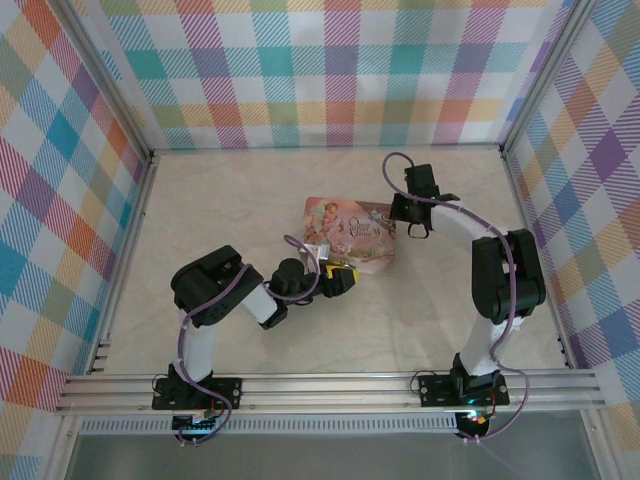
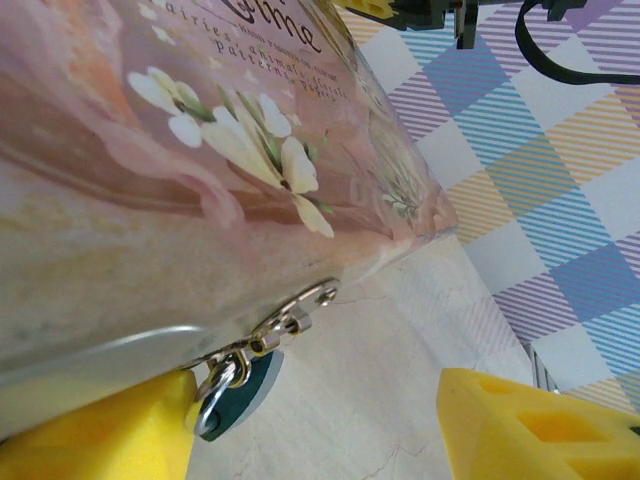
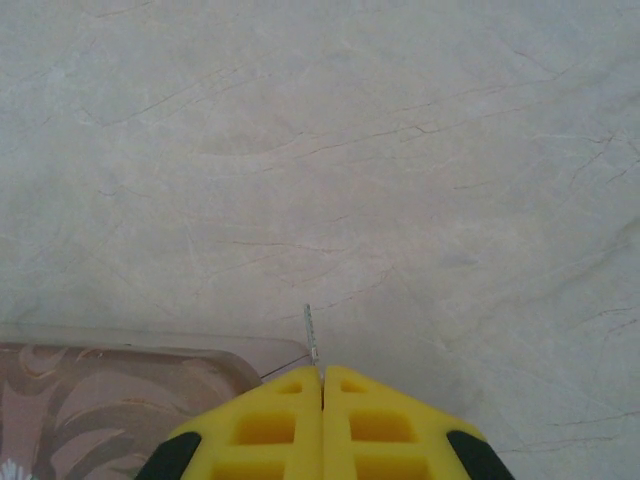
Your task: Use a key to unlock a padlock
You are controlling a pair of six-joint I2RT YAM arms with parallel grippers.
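A pink illustrated tin box (image 1: 352, 232) lies mid-table. On its side, the left wrist view shows a silver hasp (image 2: 300, 305) with a small dark green padlock (image 2: 235, 395) hanging from it by a silver shackle. My left gripper (image 1: 338, 277) is open at the box's near edge. Its yellow fingers (image 2: 100, 435) straddle the padlock, which rests against the left one. My right gripper (image 1: 414, 226) hovers off the box's right edge, shut on a thin silver key (image 3: 311, 335). The key's blade sticks out edge-on past the fingertips (image 3: 322, 378).
The box's rounded corner (image 3: 100, 395) lies just left of my right fingers, above the marbled tabletop (image 3: 400, 150). Checked fabric walls (image 1: 330, 70) enclose the table on three sides. A metal rail (image 1: 330, 385) runs along the near edge by the arm bases.
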